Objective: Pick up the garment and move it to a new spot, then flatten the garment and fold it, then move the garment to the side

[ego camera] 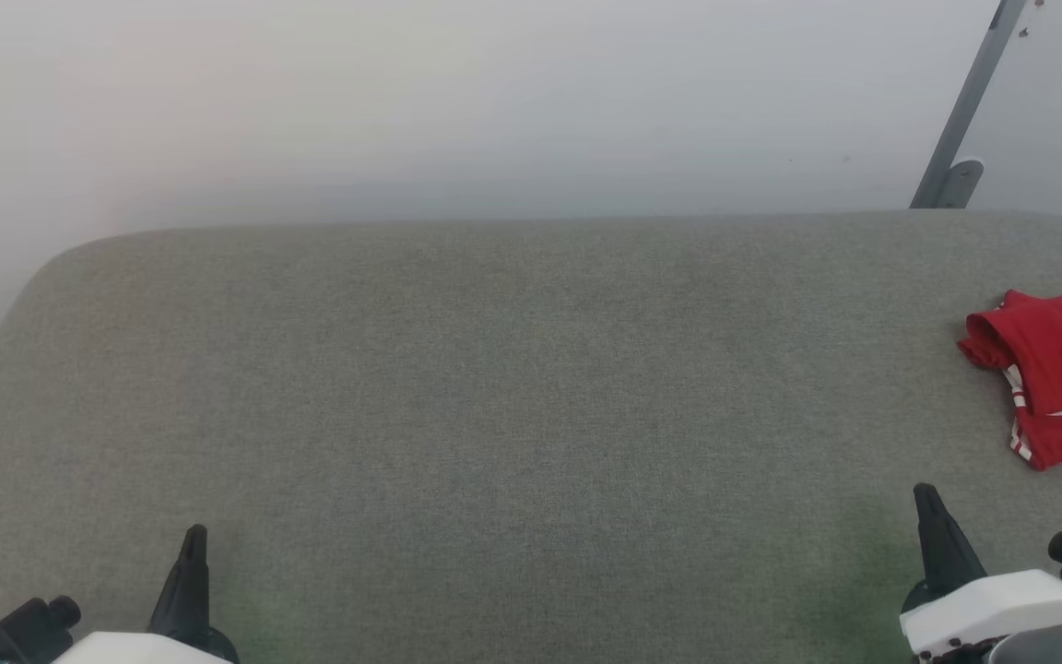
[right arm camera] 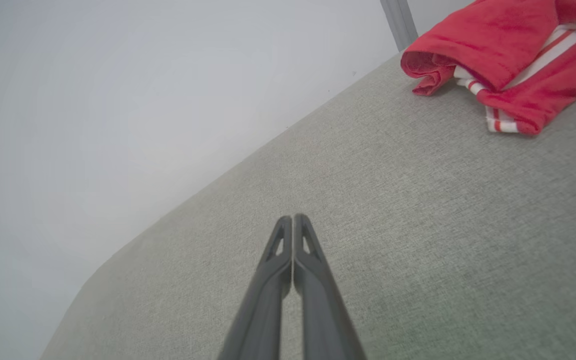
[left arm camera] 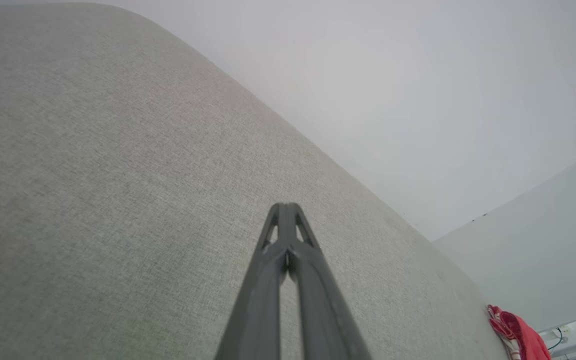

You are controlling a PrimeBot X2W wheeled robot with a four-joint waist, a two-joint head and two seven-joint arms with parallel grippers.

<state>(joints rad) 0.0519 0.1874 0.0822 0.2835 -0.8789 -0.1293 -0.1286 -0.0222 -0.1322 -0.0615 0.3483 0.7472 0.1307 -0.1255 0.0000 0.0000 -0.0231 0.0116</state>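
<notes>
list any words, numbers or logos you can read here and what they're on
No readable text anywhere.
The bunched red jersey with white-and-red striped trim shows only stripes; no numeral or lettering faces the cameras.
The grey fabric-covered surface and the grey metal bar by the wall are unmarked.

The garment (ego camera: pixel 1058 364) is red with white-and-red striped trim, the table (ego camera: pixel 494 415) speckled grey-green, the wall (ego camera: pixel 402 92) white.
</notes>
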